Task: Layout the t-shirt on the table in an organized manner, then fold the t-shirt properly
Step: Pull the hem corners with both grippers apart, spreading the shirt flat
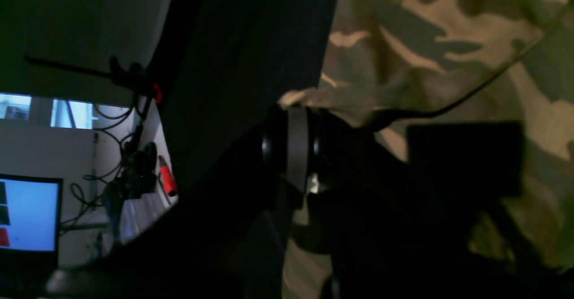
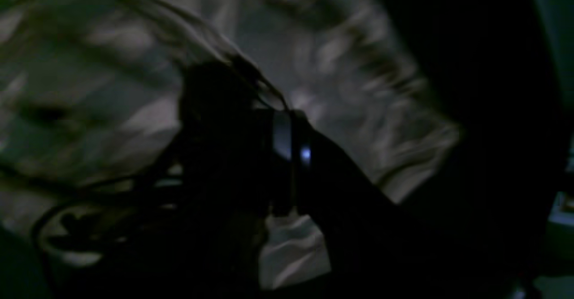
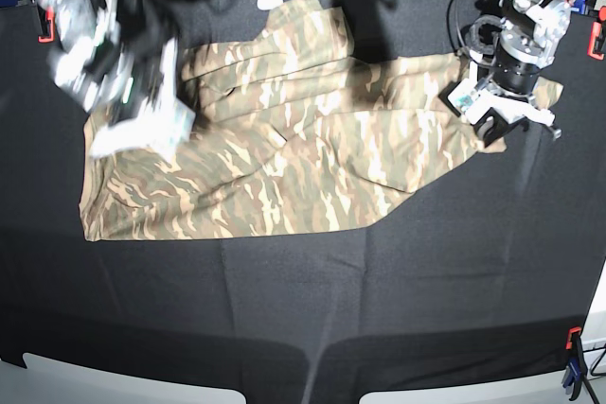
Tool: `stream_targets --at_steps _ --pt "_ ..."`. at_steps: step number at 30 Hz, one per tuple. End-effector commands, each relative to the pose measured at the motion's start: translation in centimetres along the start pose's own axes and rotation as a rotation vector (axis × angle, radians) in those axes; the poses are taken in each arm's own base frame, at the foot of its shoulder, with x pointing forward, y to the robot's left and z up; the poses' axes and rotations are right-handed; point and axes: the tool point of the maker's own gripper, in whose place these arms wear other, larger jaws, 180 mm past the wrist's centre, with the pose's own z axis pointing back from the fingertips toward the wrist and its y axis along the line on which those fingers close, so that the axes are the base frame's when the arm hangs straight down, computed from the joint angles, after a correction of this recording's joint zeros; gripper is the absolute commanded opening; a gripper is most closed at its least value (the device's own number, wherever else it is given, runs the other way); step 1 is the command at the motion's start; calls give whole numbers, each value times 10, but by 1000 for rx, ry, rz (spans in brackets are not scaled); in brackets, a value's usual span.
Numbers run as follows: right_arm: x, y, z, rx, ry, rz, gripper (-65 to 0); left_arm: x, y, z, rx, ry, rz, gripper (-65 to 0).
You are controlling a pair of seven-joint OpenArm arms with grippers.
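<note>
Between the two tools, the t-shirt (image 3: pixel 284 153) lies spread across the far half of the black table (image 3: pixel 303 309), its long axis running side to side from one tool to the other, with one end sagging slightly toward the near edge beneath the right tool. The fabric is creased and rumpled in long diagonal folds; which end is the neckline cannot be told. The left tool (image 3: pixel 492 106) is raised at one end of the shirt, closed on the camouflage cloth (image 1: pixel 448 43), a pinch of it caught at its tip. The right tool (image 3: pixel 142 106), blurred in the base view, is shut on the opposite end, cloth bunched against it (image 2: pixel 291 249).
</note>
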Motion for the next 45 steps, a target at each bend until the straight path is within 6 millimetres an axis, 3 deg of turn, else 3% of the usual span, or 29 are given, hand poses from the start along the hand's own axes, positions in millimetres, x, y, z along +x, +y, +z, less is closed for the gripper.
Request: stream_targets --at_steps 1,6,13,23,26,31,35,39,45 --pt "11 -16 3 -42 -31 11 -650 8 13 0 39 -37 -15 -650" --pt "30 -42 2 -104 -75 14 -650 15 18 -2 51 -66 -17 -650" --pt "56 -84 6 -224 -137 -24 -650 49 49 -16 119 -197 10 -650" --pt "36 -123 -23 -265 -85 -88 -650 70 92 -41 169 -219 201 -650" --pt "42 -132 -26 -262 -107 -124 -650 62 90 -49 142 -192 280 -650" --pt "51 -147 -26 -275 -133 -148 -650 26 85 -70 142 -87 288 -650" --pt "52 -156 -27 -289 -132 -156 -650 2 91 -86 161 -19 279 -650" --pt "50 -158 -29 -290 -125 -160 -650 -3 105 -94 188 -5 270 -650" --pt "49 -181 -34 -318 -115 -187 -650 12 149 -107 264 -30 271 -650"
